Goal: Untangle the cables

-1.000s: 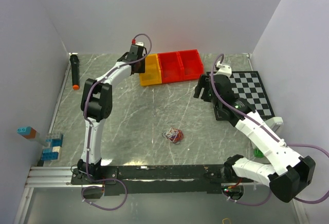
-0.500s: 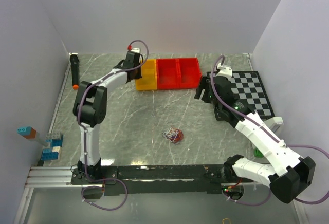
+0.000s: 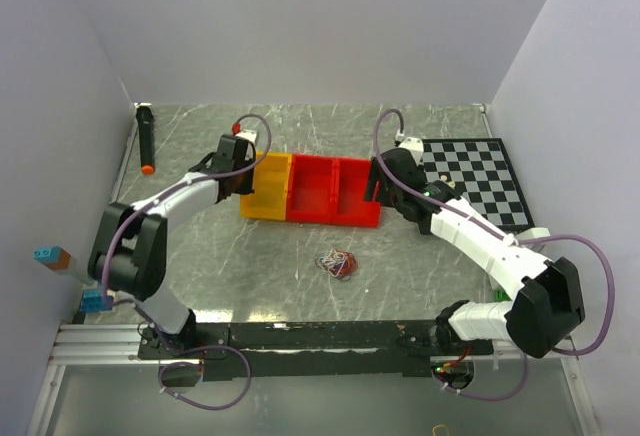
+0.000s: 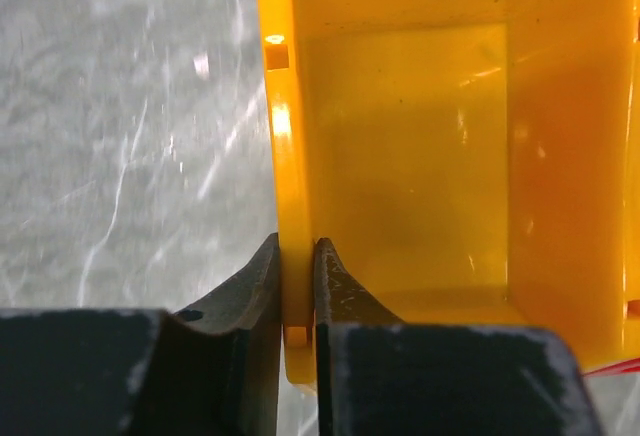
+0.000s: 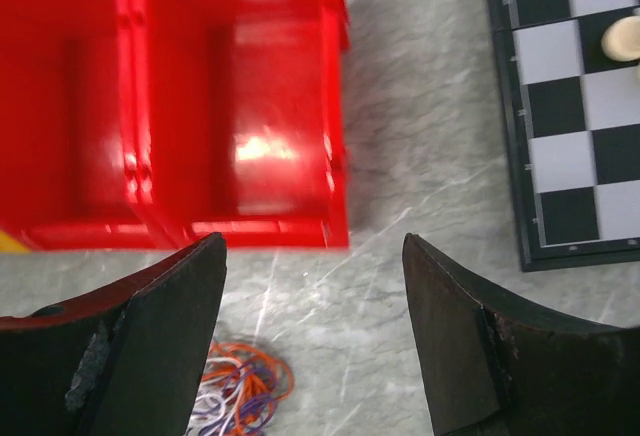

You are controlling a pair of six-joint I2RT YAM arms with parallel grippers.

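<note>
The cables lie as a small tangled clump of white, orange-red and purple wires on the marble table, in front of the bins. They also show in the right wrist view, low left, just beside the left finger. My left gripper is shut on the left wall of the yellow bin, as the left wrist view shows. My right gripper is open and empty, above the table at the right end of the red bins, well behind the cables.
The yellow bin and both red bins look empty. A chessboard lies at the right, with a pale piece on it. A black marker with an orange tip lies far left. Blue blocks stand at the left near edge.
My left arm has pulled the row of yellow and red bins nearer and to the left. My right gripper has moved left toward the right end of the red bins. The cables have not moved.
</note>
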